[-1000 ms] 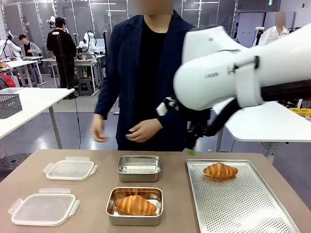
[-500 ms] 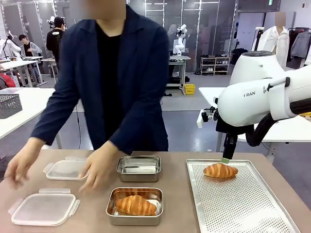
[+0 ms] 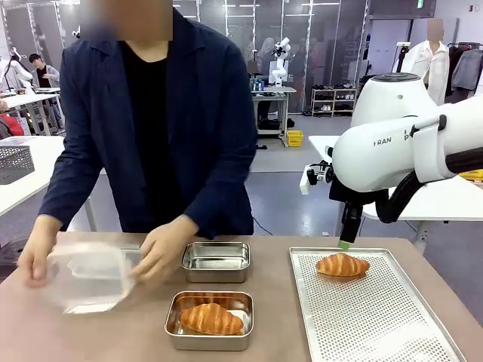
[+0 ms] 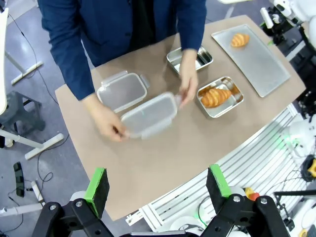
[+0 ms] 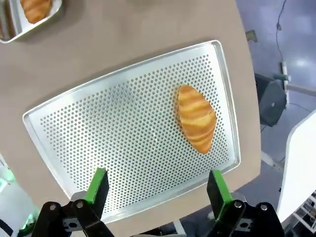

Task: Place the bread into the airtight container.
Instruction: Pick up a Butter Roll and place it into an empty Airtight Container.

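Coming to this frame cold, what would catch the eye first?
The person's hands hold a clear lid at the left of the table. One croissant sits in the near steel container; the other croissant lies on the perforated tray at right, with the open right gripper hanging above it.

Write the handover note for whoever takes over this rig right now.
Left end effector: open, high above the table, holding nothing.
Right end effector: open, above the tray, near the tray croissant.
Done: the other croissant lies in the near container.
Left: tray croissant into the empty far container. The person's hands hold a lid.
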Tool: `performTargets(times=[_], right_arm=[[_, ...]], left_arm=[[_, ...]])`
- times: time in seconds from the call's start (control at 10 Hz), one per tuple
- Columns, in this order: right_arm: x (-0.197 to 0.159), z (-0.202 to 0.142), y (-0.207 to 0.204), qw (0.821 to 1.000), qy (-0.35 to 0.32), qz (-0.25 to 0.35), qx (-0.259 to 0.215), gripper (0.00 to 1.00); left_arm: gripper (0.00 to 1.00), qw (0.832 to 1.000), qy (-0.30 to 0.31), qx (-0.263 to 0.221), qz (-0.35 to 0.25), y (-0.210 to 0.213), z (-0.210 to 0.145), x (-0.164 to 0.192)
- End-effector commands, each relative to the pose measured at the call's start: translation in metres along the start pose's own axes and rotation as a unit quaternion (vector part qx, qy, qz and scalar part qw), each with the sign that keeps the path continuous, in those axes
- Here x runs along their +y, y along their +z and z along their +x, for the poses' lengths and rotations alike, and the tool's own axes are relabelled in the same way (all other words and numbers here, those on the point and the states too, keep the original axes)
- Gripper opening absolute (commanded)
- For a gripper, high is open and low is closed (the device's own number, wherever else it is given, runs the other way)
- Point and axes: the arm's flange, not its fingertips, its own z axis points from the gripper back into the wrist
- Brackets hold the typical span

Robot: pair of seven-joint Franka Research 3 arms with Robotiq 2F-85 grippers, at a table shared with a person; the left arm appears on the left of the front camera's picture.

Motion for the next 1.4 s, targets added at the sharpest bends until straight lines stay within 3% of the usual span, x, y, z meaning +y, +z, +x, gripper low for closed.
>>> performTargets(times=[0.0, 0.2, 0.4, 0.5, 0.6, 0.8, 0.9, 1.1, 1.3], right_arm=[[-0.041, -0.015, -0.019, 0.993, 0.09, 0.035, -0.064, 1.0], [-0.068, -0.033, -0.049, 0.977, 0.168, 0.063, -0.116, 1.0], [-0.088, -0.061, -0.075, 0.96, 0.146, 0.084, -0.221, 1.0], [-0.092, -0.087, -0.078, 0.96, 0.109, 0.07, -0.25, 1.0], [-0.086, -0.145, -0.064, 0.956, 0.052, 0.043, -0.287, 1.0], [-0.047, -0.268, -0.032, 0.946, -0.077, -0.043, -0.312, 1.0], [-0.021, -0.312, -0.024, 0.936, -0.134, -0.072, -0.318, 1.0], [0.016, -0.354, -0.027, 0.92, -0.208, -0.091, -0.32, 1.0], [0.026, -0.357, -0.035, 0.92, -0.23, -0.086, -0.307, 1.0]], left_arm=[[1.0, 1.0, -0.007, 0.002, -0.002, 0.002, 0.001, -0.001], [1.0, 1.0, -0.007, 0.002, -0.002, 0.002, 0.001, -0.001], [1.0, 1.0, -0.007, 0.002, -0.002, 0.002, 0.001, -0.001], [1.0, 1.0, -0.007, 0.002, -0.002, 0.002, 0.001, -0.001], [1.0, 1.0, -0.007, 0.002, -0.002, 0.002, 0.001, -0.001], [1.0, 1.0, -0.007, 0.002, -0.002, 0.002, 0.001, -0.001], [1.0, 1.0, -0.007, 0.002, -0.002, 0.002, 0.001, -0.001], [1.0, 1.0, -0.007, 0.002, -0.002, 0.002, 0.001, -0.001], [1.0, 1.0, -0.007, 0.002, -0.002, 0.002, 0.001, -0.001]])
